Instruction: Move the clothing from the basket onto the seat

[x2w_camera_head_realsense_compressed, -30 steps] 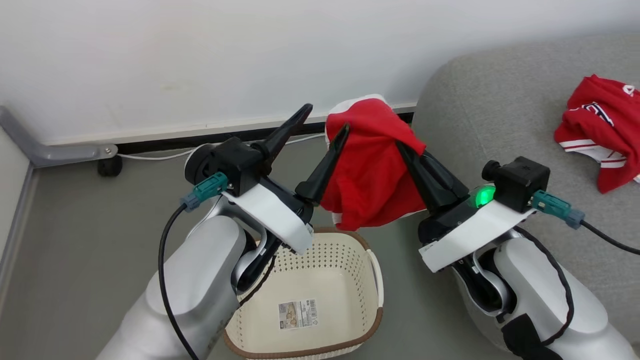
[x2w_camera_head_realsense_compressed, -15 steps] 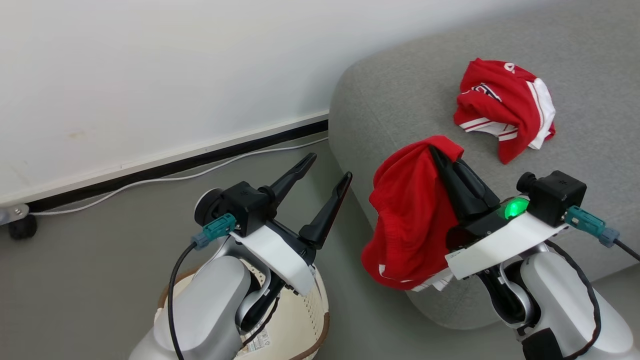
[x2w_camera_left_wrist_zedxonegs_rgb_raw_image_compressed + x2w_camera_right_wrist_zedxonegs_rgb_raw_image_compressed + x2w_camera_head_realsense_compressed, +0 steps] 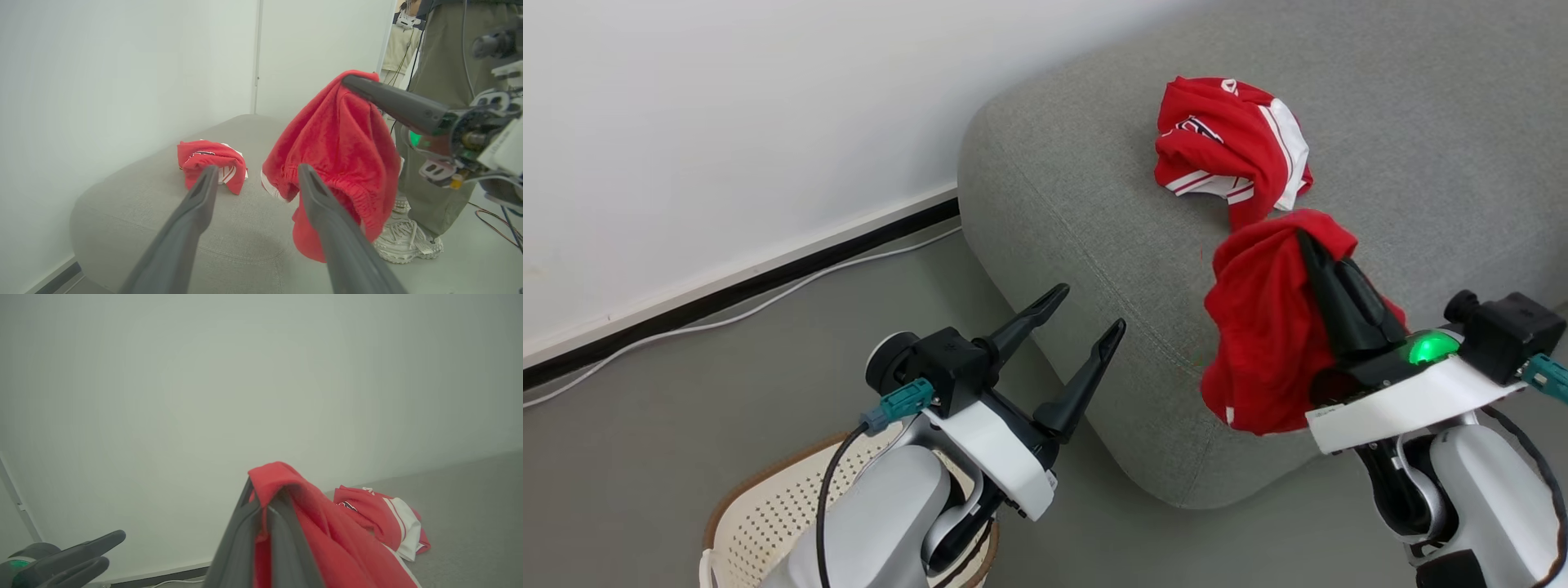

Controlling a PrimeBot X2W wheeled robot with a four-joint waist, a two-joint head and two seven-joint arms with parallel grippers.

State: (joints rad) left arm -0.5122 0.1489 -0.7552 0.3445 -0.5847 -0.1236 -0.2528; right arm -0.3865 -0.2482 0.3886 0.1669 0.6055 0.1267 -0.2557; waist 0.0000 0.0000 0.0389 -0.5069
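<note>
While the right gripper (image 3: 1305,238) pinches its top, clothing (image 3: 1258,327) dangles below.

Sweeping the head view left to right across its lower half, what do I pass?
Basket → left gripper, open → red garment, pinched in the shut right gripper → green light at that gripper's base.

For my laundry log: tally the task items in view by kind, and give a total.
red garments: 2 (striped garment lying on the sofa; plain garment pinched in the right gripper)
basket: 1
sofa: 1
Total: 4
</note>
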